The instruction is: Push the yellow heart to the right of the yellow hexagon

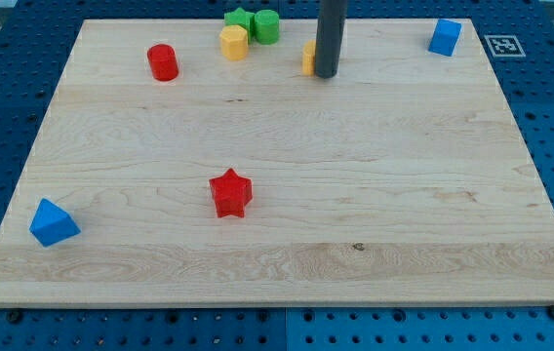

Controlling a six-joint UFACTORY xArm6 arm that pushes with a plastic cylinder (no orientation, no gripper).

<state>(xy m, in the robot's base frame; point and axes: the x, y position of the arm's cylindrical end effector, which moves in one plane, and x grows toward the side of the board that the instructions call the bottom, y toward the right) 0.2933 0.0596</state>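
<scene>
The yellow hexagon [234, 43] sits near the view's top, left of centre. A yellow block [309, 58], partly hidden behind my rod, shows its left part to the right of the hexagon; its shape cannot be made out. My tip [327, 74] rests on the board right against that yellow block's right side. The gap between the hexagon and this yellow block is about two blocks wide.
A green star [240, 19] and a green cylinder [265, 25] sit just above the hexagon. A red cylinder [163, 62] is at top left, a red star [230, 193] mid-board, a blue block [54, 222] at bottom left, a blue block [445, 37] at top right.
</scene>
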